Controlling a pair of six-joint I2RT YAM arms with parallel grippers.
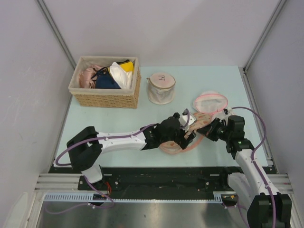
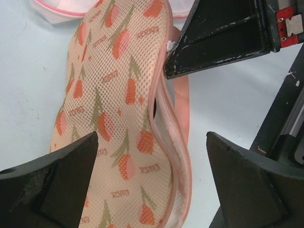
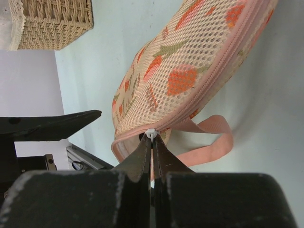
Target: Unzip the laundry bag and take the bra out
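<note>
Nearest us, our right gripper (image 3: 152,136) is pinched tight on the small white zipper pull (image 3: 151,133) at the pink-edged rim of the cream-peach mesh laundry bag with pink-red flower prints (image 3: 190,71). A pink fabric loop (image 3: 209,142) trails just beside it. Our left gripper (image 2: 151,156) is spread wide, one finger on either side of the bag; we cannot tell whether they touch it. The bag lies on the pale blue-green table (image 1: 118,123) between both grippers. Behind it sits a round white mesh bag with pink rim (image 1: 209,101), then a small cylindrical white mesh bag (image 1: 160,89), and farthest a woven wicker basket (image 1: 105,99) of mixed garments
</note>
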